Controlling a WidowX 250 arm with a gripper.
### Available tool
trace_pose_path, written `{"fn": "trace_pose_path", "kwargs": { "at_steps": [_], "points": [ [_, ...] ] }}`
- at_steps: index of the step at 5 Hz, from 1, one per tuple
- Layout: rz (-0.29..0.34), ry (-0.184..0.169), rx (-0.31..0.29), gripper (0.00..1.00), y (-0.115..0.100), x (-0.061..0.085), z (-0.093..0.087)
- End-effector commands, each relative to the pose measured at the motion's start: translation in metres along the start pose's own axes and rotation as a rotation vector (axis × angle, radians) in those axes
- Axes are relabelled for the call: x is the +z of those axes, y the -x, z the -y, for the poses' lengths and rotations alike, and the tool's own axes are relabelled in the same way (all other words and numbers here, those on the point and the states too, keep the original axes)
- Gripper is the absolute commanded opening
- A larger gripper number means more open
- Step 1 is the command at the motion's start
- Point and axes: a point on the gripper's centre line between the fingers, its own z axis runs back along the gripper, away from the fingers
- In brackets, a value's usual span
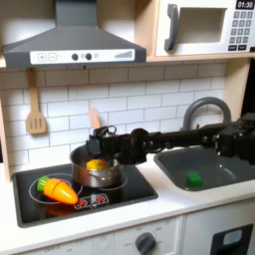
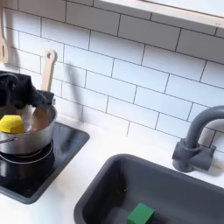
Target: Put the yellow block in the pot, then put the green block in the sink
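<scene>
The steel pot [image 1: 101, 179] [image 2: 38, 137] stands on the black hob in both exterior views. The yellow block [image 1: 95, 164] [image 2: 10, 124] sits inside it, near the rim. My gripper [image 1: 93, 152] [image 2: 22, 103] hangs right above the pot and the block, with the arm reaching in from the first exterior view's right. Its dark fingers blend together, so I cannot make out their gap or whether they touch the block. The green block [image 1: 193, 178] [image 2: 140, 214] lies on the floor of the dark grey sink [image 1: 217, 169] [image 2: 103, 188], well away from the gripper.
An orange toy carrot [image 1: 58, 189] lies on the hob in front of the pot. The arched faucet [image 1: 206, 108] [image 2: 196, 144] rises behind the sink. A wooden spatula [image 1: 36, 108] [image 2: 47, 74] hangs on the tiled wall. The range hood [image 1: 75, 45] overhangs the hob.
</scene>
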Motion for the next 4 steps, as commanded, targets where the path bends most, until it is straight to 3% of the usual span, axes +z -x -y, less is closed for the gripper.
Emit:
{"fn": "trace_pose_path", "kwargs": {
  "at_steps": [1,3,4],
  "points": [
    [0.045,-0.007,0.006,0.0,-0.007,0.027,0.006],
    [0.09,-0.047,0.004,0.0,-0.023,0.037,-0.008],
    [0.105,-0.042,0.003,0.0,-0.028,0.038,-0.008]
  ]
}}
